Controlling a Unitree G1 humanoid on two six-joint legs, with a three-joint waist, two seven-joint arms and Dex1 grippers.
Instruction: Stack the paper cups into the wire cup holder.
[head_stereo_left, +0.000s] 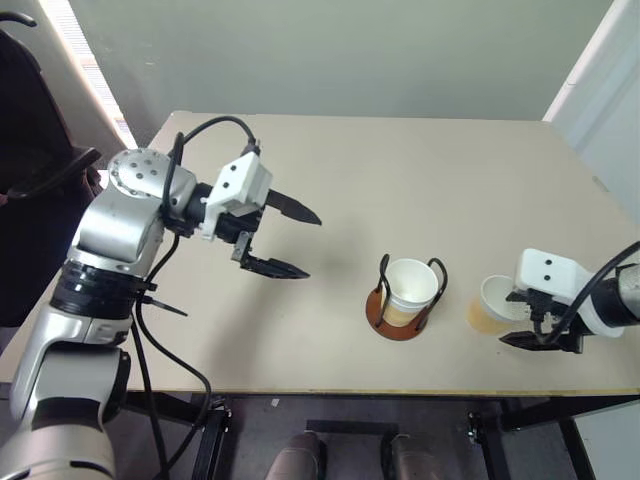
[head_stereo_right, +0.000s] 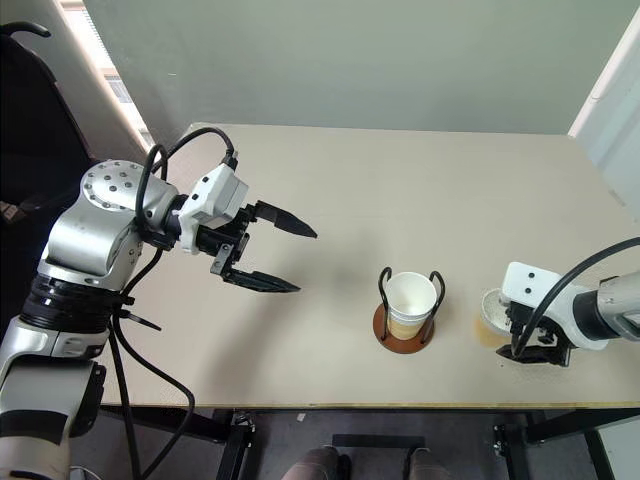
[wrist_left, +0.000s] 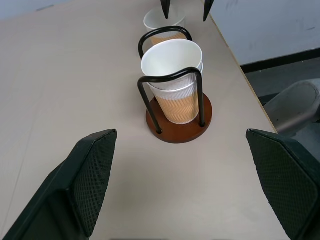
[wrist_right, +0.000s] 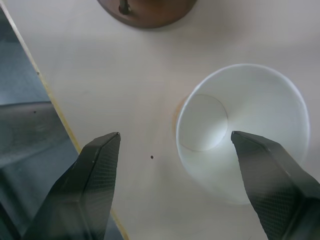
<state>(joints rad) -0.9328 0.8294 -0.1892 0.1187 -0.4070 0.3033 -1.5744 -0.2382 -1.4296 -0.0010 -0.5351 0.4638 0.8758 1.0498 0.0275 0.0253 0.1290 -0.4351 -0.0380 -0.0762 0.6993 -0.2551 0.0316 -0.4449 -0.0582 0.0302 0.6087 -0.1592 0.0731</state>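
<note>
The wire cup holder (head_stereo_left: 404, 313) stands on the table's front middle, its brown base (wrist_left: 178, 128) and black wire loops upright. Two paper cups (wrist_left: 172, 75) appear nested inside it. A third paper cup (head_stereo_left: 493, 304) stands upright on the table just right of the holder, white inside (wrist_right: 242, 127). My right gripper (wrist_right: 175, 136) hangs over this cup, open; one finger (wrist_right: 277, 185) overlaps its rim and the other finger (wrist_right: 85, 190) stands apart from it. My left gripper (head_stereo_left: 285, 240) is open and empty above the table, left of the holder, pointing toward it.
The beige table (head_stereo_left: 400, 170) ends in a front edge (head_stereo_left: 400, 392) close below the holder and the right gripper. A dark chair (head_stereo_left: 30, 150) stands off the table's left side. A white panel (head_stereo_left: 610, 90) is at the far right.
</note>
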